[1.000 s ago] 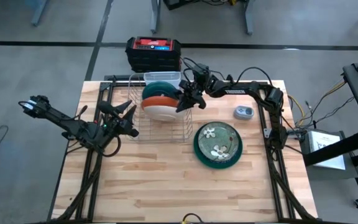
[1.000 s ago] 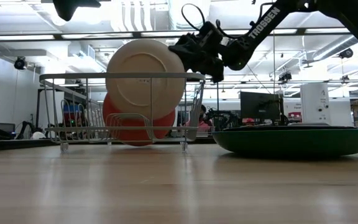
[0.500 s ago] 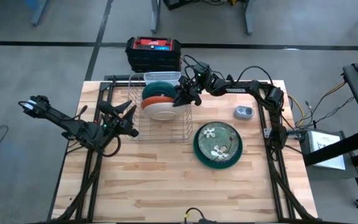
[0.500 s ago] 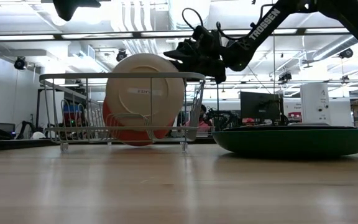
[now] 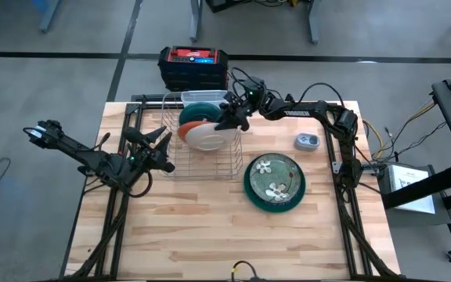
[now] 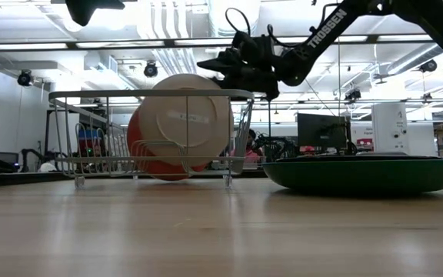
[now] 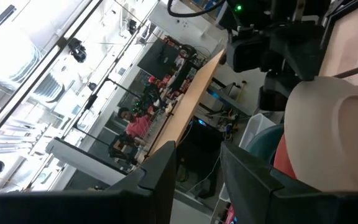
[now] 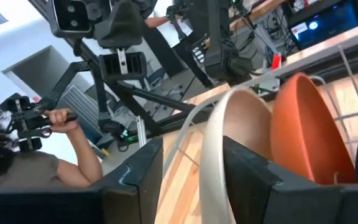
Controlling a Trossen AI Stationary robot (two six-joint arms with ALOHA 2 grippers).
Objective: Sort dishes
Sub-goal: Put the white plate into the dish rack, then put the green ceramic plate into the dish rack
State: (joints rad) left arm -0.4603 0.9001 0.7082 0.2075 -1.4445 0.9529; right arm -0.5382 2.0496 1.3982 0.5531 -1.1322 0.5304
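A silver wire rack (image 5: 210, 166) at the table's far middle holds a teal dish (image 5: 202, 111), an orange dish (image 5: 189, 124) and a cream bowl (image 5: 207, 139), all on edge. The cream bowl (image 6: 187, 115) stands in the rack in front of the orange one (image 6: 138, 146). My right gripper (image 5: 230, 120) is open just above the rack's right rim, and the bowl's rim (image 8: 216, 143) shows between its fingers. My left gripper (image 5: 160, 147) is open by the rack's left side. A large dark green plate (image 5: 250, 190) carries a flowered plate (image 5: 276, 176).
A small grey round device (image 5: 306, 142) lies right of the rack. A black and red box (image 5: 194, 66) stands past the table's far edge. A person (image 8: 5, 155) holding a control handle shows in the room beyond. The table's near half is bare wood.
The cream bowl has sunk from above the rack's rim down into the rack and now stands in it in front of the orange dish. My right gripper has drawn toward the table's far edge, off the bowl.
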